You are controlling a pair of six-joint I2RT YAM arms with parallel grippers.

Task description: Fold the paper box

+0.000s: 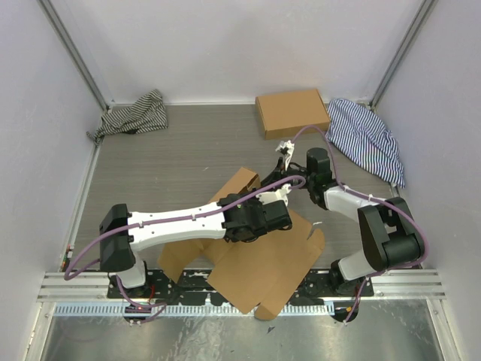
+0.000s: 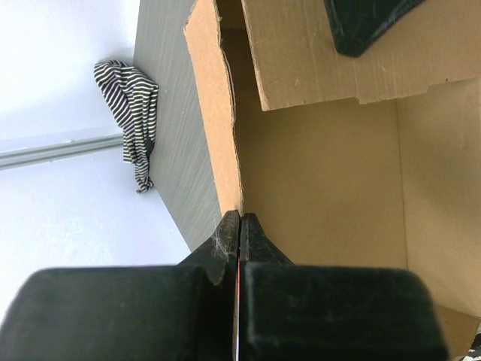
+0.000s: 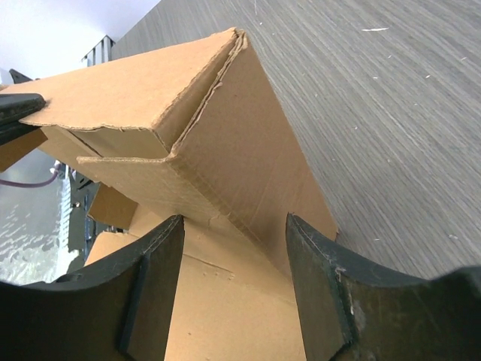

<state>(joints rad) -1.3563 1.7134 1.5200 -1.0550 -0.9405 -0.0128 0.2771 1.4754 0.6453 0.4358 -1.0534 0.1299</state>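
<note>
The paper box point(image 1: 255, 271) lies partly folded at the table's near middle, with one brown flap point(image 1: 240, 183) raised. My left gripper point(image 1: 278, 198) is shut on the edge of an upright flap; in the left wrist view the fingertips point(image 2: 240, 216) pinch the thin cardboard wall point(image 2: 218, 113). My right gripper point(image 1: 289, 167) is open over the box. In the right wrist view its fingers point(image 3: 233, 219) straddle a folded corner of the box point(image 3: 248, 165) without touching it. A dark finger point(image 2: 361, 26) presses over another flap.
A second, fully formed flat brown box point(image 1: 291, 113) sits at the back. A dark striped cloth point(image 1: 135, 113) lies back left, also in the left wrist view point(image 2: 135, 113). A blue striped cloth point(image 1: 368, 139) lies back right. White walls enclose the table.
</note>
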